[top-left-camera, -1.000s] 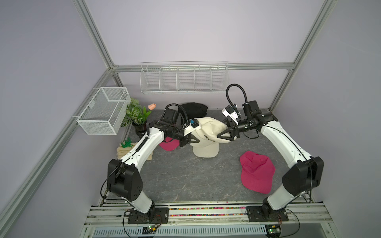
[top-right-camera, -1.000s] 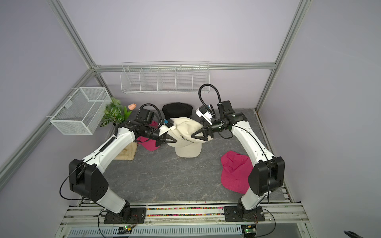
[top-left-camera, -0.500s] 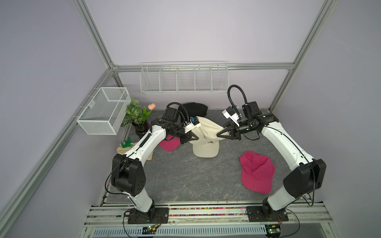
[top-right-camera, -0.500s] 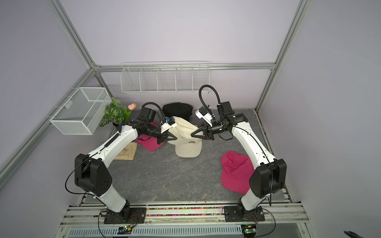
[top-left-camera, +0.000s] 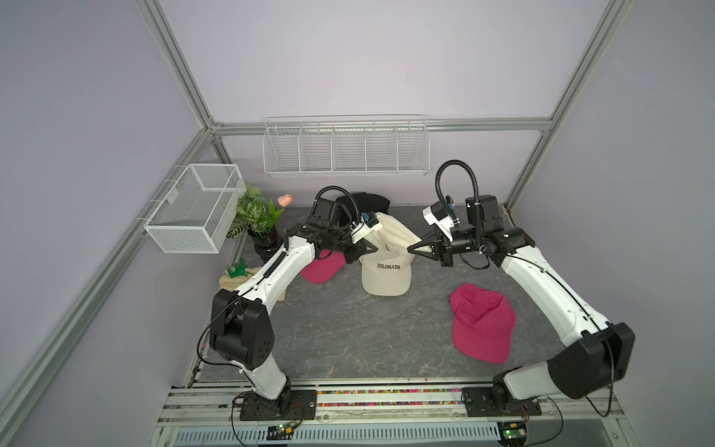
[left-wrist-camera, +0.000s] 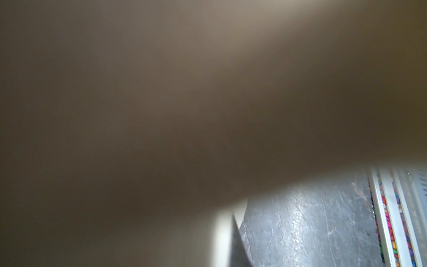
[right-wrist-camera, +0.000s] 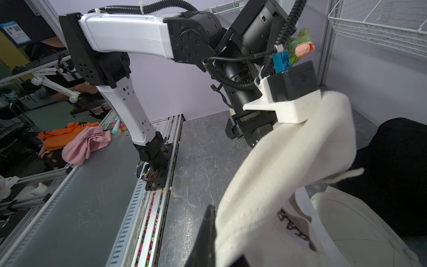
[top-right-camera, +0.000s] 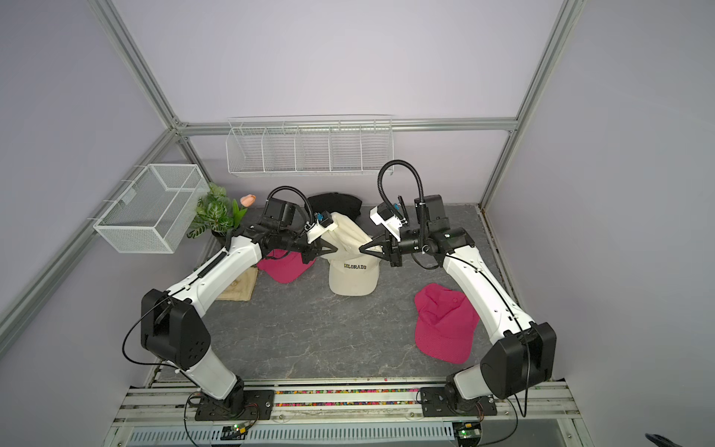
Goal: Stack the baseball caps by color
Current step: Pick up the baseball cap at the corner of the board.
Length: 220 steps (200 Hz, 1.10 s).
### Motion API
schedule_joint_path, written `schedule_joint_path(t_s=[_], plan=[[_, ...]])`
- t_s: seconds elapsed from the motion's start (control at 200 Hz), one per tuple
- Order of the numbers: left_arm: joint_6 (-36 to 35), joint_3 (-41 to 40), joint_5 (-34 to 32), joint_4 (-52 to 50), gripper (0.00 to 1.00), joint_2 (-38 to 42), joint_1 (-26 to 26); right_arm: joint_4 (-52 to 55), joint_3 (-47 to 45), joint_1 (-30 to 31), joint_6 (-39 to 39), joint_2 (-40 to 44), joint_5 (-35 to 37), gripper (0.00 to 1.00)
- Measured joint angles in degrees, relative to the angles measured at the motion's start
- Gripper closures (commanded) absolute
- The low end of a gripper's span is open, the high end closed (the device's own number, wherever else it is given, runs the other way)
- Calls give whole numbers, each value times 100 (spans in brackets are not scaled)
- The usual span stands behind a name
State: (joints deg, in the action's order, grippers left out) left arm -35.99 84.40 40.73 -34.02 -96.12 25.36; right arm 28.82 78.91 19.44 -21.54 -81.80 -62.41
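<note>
A cream cap (top-left-camera: 390, 232) (top-right-camera: 346, 232) hangs stretched above the mat between my two grippers. My left gripper (top-left-camera: 373, 247) (top-right-camera: 336, 249) is shut on its left edge. At its right edge my right gripper (top-left-camera: 412, 249) (top-right-camera: 361, 249) is shut on it too. Under it lies another cream cap (top-left-camera: 387, 276) (right-wrist-camera: 358, 231) lettered COLORADO. One pink cap (top-left-camera: 321, 267) lies under my left arm, a second pink cap (top-left-camera: 481, 321) at the right. A black cap sits at the back. Blurred cream fabric (left-wrist-camera: 161, 104) fills the left wrist view.
A potted plant (top-left-camera: 257, 216) and a wire basket (top-left-camera: 193, 209) stand at the back left, with a folded towel and green toy (top-left-camera: 236, 276) in front of them. A wire shelf (top-left-camera: 346, 147) hangs on the back wall. The base rail (top-left-camera: 348, 398) runs along the front.
My right gripper has gone from open to shut on the cream cap's right edge. The left arm has moved its side back and the lettered cap shows below.
</note>
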Motion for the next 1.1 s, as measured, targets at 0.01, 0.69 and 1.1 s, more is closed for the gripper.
schedule_joint_path(t_s=[0.01,0.69,1.1], plan=[[4,-4,2,22,100,2,0,-52,-31,2,22,24,17,93],[496,-337,-474,439,64,151,-68,-737,-595,131,474,315,1021,93],[1502,-1360,-1939,1440,16,997,-339,-22,-595,186,9,313,1930,93]])
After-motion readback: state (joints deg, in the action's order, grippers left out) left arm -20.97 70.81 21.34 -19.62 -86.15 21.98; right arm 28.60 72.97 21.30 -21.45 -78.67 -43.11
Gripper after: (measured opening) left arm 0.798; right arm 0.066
